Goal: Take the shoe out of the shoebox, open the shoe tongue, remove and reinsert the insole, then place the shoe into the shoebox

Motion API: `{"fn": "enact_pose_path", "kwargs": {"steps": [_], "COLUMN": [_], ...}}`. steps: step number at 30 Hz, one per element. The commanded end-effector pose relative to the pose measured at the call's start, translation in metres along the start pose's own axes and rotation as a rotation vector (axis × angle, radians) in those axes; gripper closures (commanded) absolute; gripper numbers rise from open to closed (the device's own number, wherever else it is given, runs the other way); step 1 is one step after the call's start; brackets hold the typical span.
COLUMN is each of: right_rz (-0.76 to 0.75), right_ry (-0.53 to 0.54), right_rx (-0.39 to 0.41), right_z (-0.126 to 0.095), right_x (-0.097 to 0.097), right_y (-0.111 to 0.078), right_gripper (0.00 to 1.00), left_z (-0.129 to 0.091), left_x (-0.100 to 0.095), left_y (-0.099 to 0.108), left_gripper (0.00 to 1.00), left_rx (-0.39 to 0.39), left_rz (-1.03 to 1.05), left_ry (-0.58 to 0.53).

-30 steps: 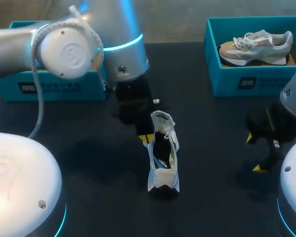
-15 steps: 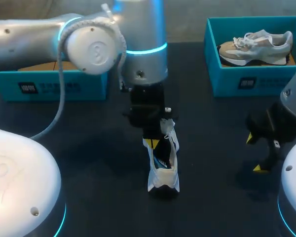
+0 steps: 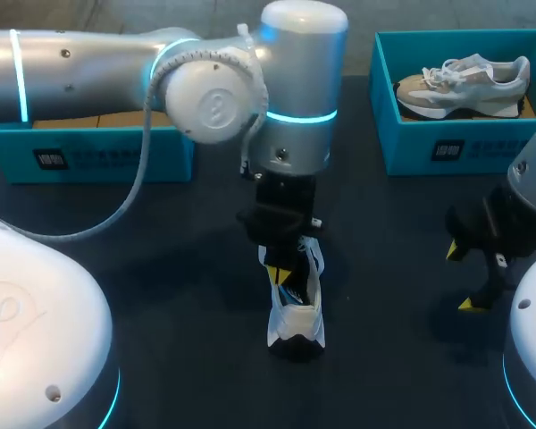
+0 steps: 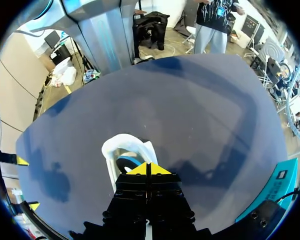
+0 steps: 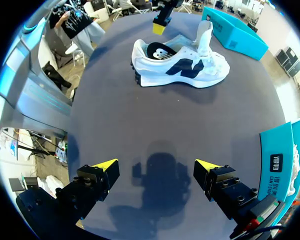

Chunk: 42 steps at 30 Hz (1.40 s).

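Observation:
A white shoe [image 3: 296, 308] with a dark side logo stands upright mid-table, toe towards the far side, also in the right wrist view as the shoe [image 5: 180, 64] with its tongue [image 5: 206, 34] raised. My left gripper [image 3: 280, 272] hangs over the shoe's opening, shut, with nothing seen between its tips. In the left wrist view the left gripper [image 4: 147, 169] sits just above the heel [image 4: 121, 148] and the dark insole [image 4: 125, 162]. My right gripper [image 3: 462, 278] rests open near the table's right side, well apart from the shoe; the right gripper [image 5: 155, 168] holds nothing.
A teal shoebox [image 3: 98, 154] stands at the back left behind my left arm. Another teal box [image 3: 447, 143] at the back right holds a beige and white shoe [image 3: 464, 80]. Dark bare table lies between the shoe and my right gripper.
My left arm has swung to the right and come over the shoe, its shut tips now above the opening instead of beside the tongue. The shoe and the right arm have not moved.

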State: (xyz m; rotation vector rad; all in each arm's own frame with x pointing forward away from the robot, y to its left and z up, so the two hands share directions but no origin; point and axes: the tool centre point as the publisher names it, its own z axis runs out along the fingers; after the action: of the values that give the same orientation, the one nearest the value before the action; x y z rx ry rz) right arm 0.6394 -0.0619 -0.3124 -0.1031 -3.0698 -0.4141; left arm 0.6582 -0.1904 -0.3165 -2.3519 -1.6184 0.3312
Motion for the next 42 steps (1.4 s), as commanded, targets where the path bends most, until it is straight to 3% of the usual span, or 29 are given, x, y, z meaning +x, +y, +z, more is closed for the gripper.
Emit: {"fn": "enact_pose_path", "kwargs": {"steps": [1, 15, 27, 42], "right_rz": [0.0, 0.0, 0.0, 0.0], "right_ry": [-0.004, -0.004, -0.004, -0.004], "right_rx": [0.001, 0.001, 0.001, 0.001], "right_z": [0.0, 0.0, 0.0, 0.0], "right_x": [0.002, 0.002, 0.002, 0.002], "right_y": [0.0, 0.0, 0.0, 0.0], "right_gripper": [0.0, 0.0, 0.0, 0.0], "left_z": [0.012, 0.036, 0.026, 0.043], "left_x": [0.0, -0.002, -0.006, -0.002], "left_y": [0.001, 0.007, 0.015, 0.022], "left_gripper": [1.0, 1.0, 1.0, 1.0], "left_rx": [0.003, 0.002, -0.03, -0.037], "left_rz": [-0.005, -0.038, -0.097, -0.116], "left_ry": [-0.009, -0.032, -0.052, 0.009]}}
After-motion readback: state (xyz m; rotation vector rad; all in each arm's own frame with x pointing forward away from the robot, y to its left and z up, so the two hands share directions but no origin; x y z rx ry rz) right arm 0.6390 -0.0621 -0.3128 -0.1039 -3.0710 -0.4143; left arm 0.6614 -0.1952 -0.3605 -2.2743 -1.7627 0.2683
